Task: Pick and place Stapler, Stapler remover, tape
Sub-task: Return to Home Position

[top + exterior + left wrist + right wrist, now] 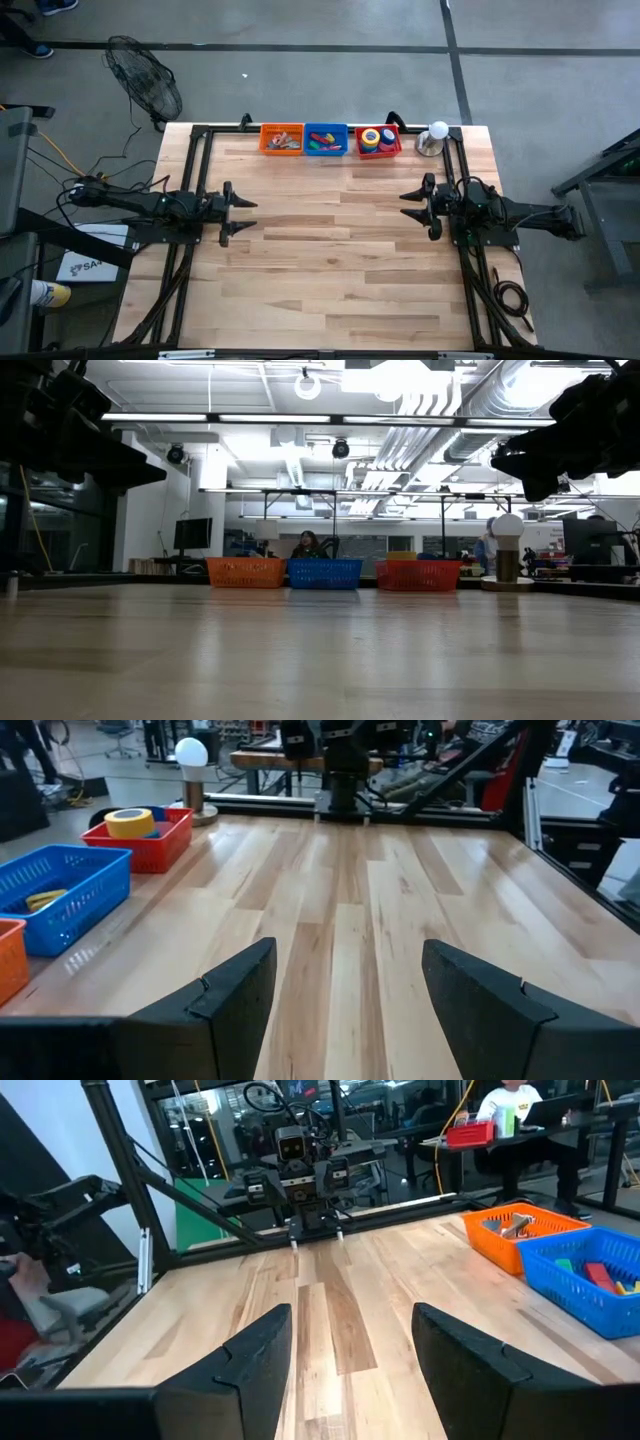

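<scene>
The tape rolls point(371, 137) are small open-centred rings, a yellow one uppermost with blue beside it. They lie in the red mesh bin point(378, 154) at the far edge of the pale wooden table point(330, 265), right of centre. The left gripper point(246, 215) at the left side and the right gripper point(407, 204) at the right side both stand well apart from the tape, jaws released and holding nothing. The blue mesh bin point(326, 153) holds small coloured pieces point(324, 141). The contents of the orange mesh bin point(281, 153) cannot be told.

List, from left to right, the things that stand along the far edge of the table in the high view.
orange bin → blue bin → red bin → white ball on a metal base
</scene>
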